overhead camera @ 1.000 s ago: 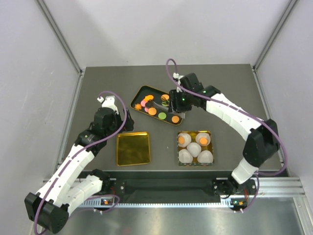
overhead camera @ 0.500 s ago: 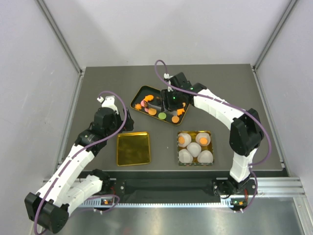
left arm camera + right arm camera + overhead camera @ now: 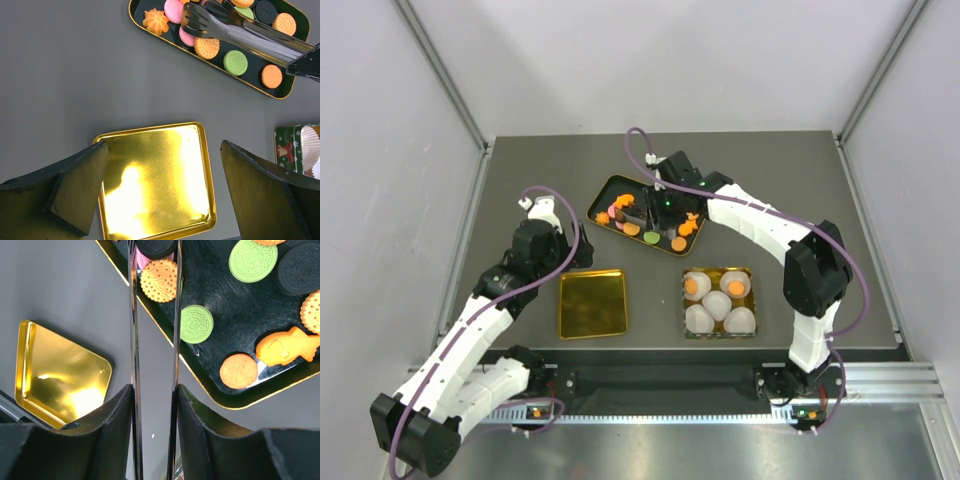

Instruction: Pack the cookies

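Near the far edge of the tabletop, the cookies (image 3: 159, 280) are laid out in a black tray (image 3: 235, 305), where tongs (image 3: 245, 32) are clamped between the right fingers (image 3: 107, 440). The left fingers (image 3: 65, 185) are spread wide above an empty gold tin (image 3: 155, 180). With the tong tips crowded among overlapping pink and orange biscuits, two may be pinched together, or one dropped if caught off-centre.

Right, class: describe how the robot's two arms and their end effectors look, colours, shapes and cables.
The left arm and right arm have white links with black joints, and a purple cable loops along each. The left end effector and right end effector each have two broad, dark, wedge-shaped fingers.
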